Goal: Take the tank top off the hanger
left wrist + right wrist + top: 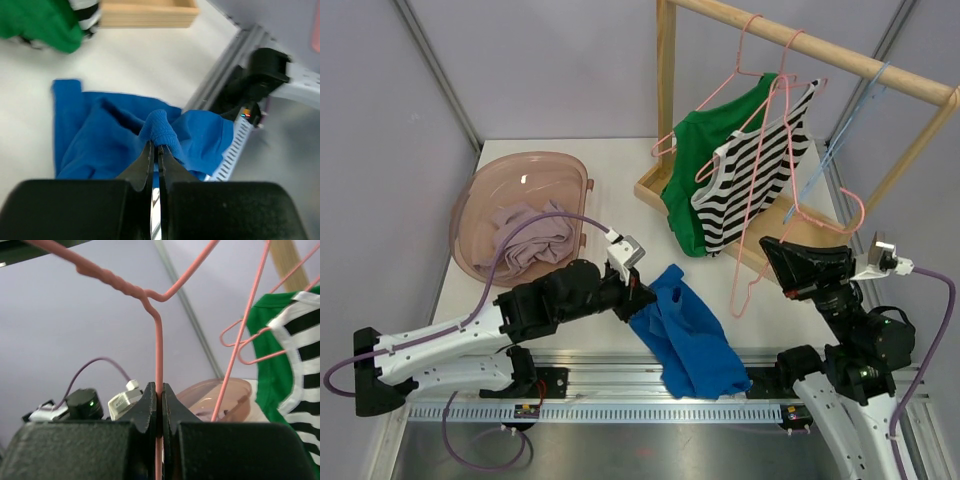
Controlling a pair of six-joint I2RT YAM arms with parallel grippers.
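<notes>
The blue tank top (690, 335) lies crumpled on the white table, its lower end over the front rail. My left gripper (642, 292) is shut on a bunched edge of it; in the left wrist view the jaws (156, 147) pinch a ribbed fold of the blue tank top (100, 140). My right gripper (770, 245) is shut on a bare pink wire hanger (748, 275) that stands apart from the tank top. In the right wrist view the hanger's wire (159, 340) runs up from between the closed jaws (159, 390).
A wooden rack (820, 45) at the back right carries a green shirt (705, 150) and a striped top (760, 170) on pink hangers, plus a blue hanger (840, 140). A pink basket (480, 190) holding mauve cloth (530, 245) sits at the left.
</notes>
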